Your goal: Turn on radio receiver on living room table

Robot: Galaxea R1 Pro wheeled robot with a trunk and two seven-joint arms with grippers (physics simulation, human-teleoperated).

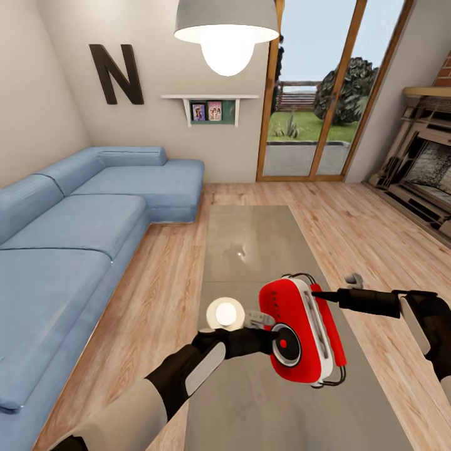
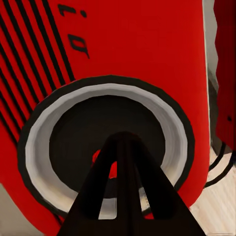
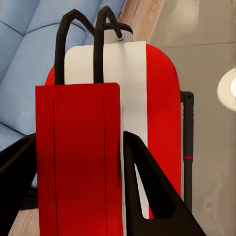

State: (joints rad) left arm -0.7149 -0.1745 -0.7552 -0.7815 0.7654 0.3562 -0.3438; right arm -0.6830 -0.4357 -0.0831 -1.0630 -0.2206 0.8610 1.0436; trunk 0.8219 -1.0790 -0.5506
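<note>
Small bright red rounded radio receiver [image 1: 300, 332] with white-grey side band sits lifted above the long glossy grey-brown desk [image 1: 250, 250], beside the blue sofa [image 1: 75, 238]. Right end effector [image 3: 78, 196] grips it: dark fingers either side of a red slab on its side. Left end effector [image 2: 125, 147], fingers pinched together, tip on the round dark dial [image 2: 105, 147] at its red centre. Judgement: reach and hold done; the press itself seems underway, switch-on unconfirmed.
</note>
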